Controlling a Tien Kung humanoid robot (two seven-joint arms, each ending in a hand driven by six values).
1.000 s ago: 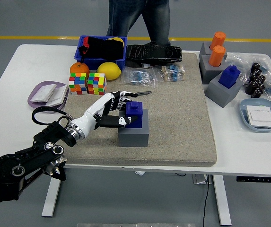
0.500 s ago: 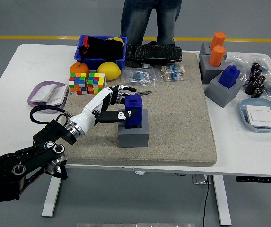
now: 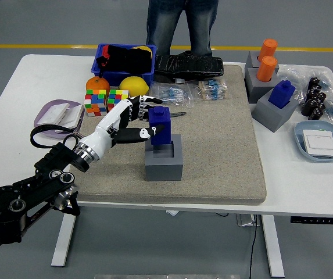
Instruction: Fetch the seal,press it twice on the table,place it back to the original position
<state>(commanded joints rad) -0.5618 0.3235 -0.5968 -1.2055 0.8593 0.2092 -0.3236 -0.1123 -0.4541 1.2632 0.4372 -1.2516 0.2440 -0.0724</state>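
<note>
A blue seal (image 3: 160, 126) is held upright by my left hand (image 3: 137, 121), lifted fully out of its grey holder block (image 3: 164, 161) on the tan mat (image 3: 218, 145). The fingers wrap its left side and the thumb presses its front. The seal's lower end is just above the holder's socket. The left arm comes in from the lower left. The right arm is out of view.
A second blue seal (image 3: 282, 93) in a grey holder and two orange cylinders (image 3: 266, 61) stand at the right. Two colour cubes (image 3: 107, 102), an orange, a lemon (image 3: 133, 85) and a blue bin (image 3: 124, 61) sit behind my hand. A person (image 3: 181, 26) stands at the far side.
My left hand has closed on the blue seal and raised it up and slightly left out of the grey holder. The person at the far side shifted stance.
</note>
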